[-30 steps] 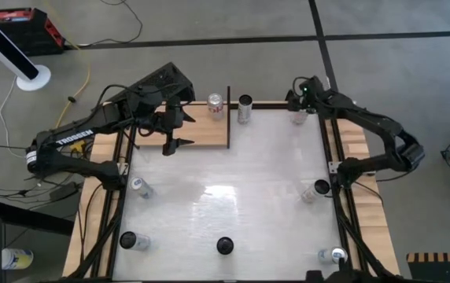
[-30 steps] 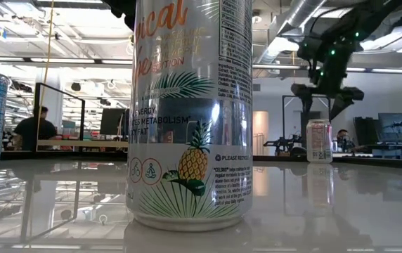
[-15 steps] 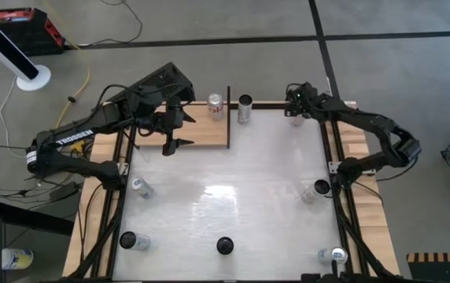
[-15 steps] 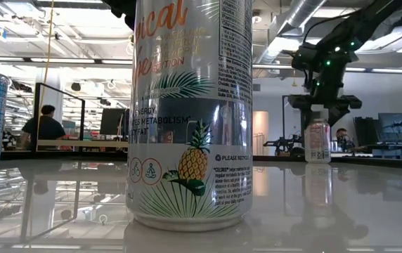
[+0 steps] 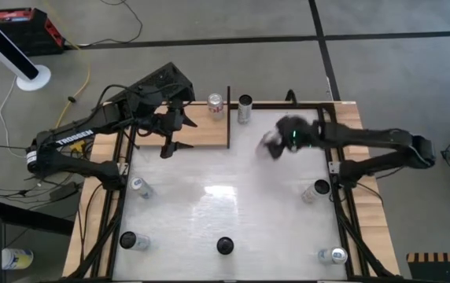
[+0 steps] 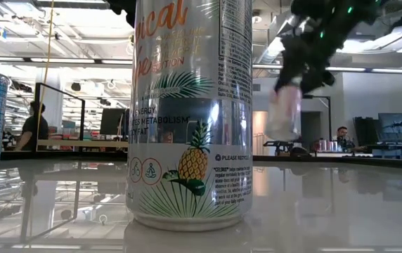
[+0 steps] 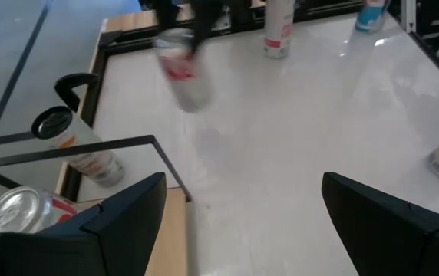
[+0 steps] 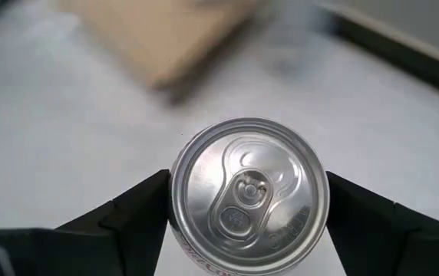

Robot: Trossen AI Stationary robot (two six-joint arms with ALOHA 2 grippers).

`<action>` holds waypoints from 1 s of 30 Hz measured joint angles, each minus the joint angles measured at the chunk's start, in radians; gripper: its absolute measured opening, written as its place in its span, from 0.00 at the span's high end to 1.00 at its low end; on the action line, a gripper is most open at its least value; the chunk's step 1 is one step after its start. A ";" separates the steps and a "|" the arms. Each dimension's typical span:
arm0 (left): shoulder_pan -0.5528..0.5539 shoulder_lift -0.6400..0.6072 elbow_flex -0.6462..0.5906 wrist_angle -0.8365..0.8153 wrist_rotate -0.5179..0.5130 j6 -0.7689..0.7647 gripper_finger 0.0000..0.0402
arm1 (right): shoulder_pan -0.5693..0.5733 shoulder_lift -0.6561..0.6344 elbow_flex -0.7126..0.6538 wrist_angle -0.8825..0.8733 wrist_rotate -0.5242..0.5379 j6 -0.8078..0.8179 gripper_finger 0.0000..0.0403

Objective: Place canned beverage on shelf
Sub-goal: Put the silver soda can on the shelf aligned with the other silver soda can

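The shelf [image 5: 201, 130] is a pale wooden board at the table's far left, with a thin black upright [image 5: 229, 118] at its right edge. One red-and-white can [image 5: 215, 104] stands on it, and a second can [image 5: 245, 108] stands on the white table just right of the upright. My right gripper [image 5: 274, 143] is shut on a silver can [image 8: 249, 192] with red print, in the air right of the shelf; the same can [image 6: 284, 112] shows blurred in the low view. My left gripper [image 5: 170, 140] hangs open over the shelf's near edge, and its fingers [image 7: 127, 222] hold nothing. My right gripper pinches the can's side wall [image 8: 179, 207] between its two fingers, one on each side, just below the top rim. The fingers slant down from the table's right. The can is lifted clear of the table and hangs slightly tilted [image 6: 284, 116], its top up.
Several more cans stand on the white table: near left [image 5: 140, 187] [image 5: 133, 240], near middle [image 5: 224, 245], right [image 5: 315, 190] [image 5: 333, 255]. One tall pineapple-print can [image 6: 187, 112] fills the low view's foreground. A black frame [image 5: 337, 157] edges the table.
My right gripper has taken hold of the can that stood at the table's far right corner. It has lifted the can clear and swung it fast toward the table's left and nearer, toward the table's middle. The can has tilted slightly.
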 joint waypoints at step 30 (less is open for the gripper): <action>0.000 0.000 -0.011 -0.034 0.122 -0.037 0.17 | 0.411 0.704 0.535 0.104 0.015 -0.459 0.21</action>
